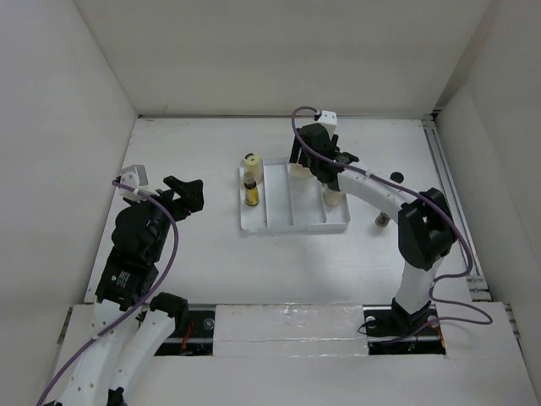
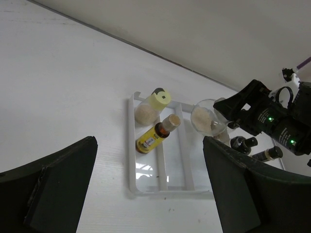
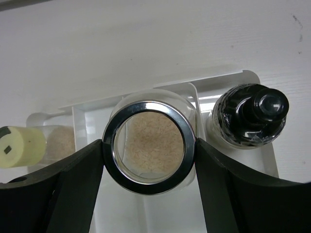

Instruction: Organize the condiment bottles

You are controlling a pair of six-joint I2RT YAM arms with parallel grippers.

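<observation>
A white divided tray lies mid-table. Its left compartment holds a yellow-capped bottle and a slim yellow-labelled dark bottle. My right gripper is shut on the wide clear silver-lidded jar, its fingers pressing both sides of the lid, over a middle compartment at the tray's back. I cannot tell if the jar rests on the tray. A black-capped shaker stands in the compartment to its right. My left gripper hangs open and empty left of the tray.
One slim dark bottle stands on the table right of the tray, under the right arm. White walls close in the table at the back and sides.
</observation>
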